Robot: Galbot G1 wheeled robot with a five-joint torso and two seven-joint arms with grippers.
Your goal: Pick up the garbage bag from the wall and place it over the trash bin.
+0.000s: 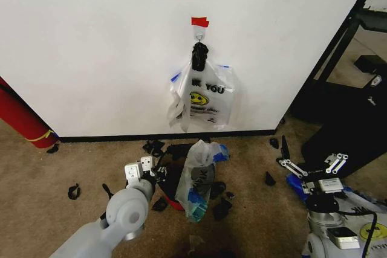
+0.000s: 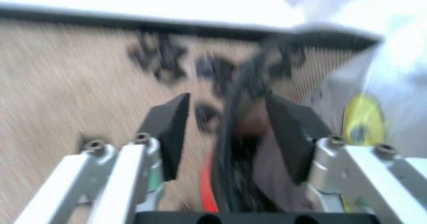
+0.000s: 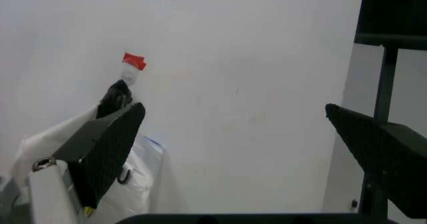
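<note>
On the trash bin (image 1: 172,193), garbage bag (image 1: 198,179), see-through, crinkled, blue-edged.

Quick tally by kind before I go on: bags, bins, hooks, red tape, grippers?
Bags on the hook: 1 white smiley bag, with blue-edged clear plastic behind it, count unclear
Bags over the bin: 1 garbage bag
Bins: 1 trash bin
Hooks: 1 hook
Red tape: 1 piece
Grippers: 2, left gripper at the bin's rim, right gripper apart
Total: 7
</note>
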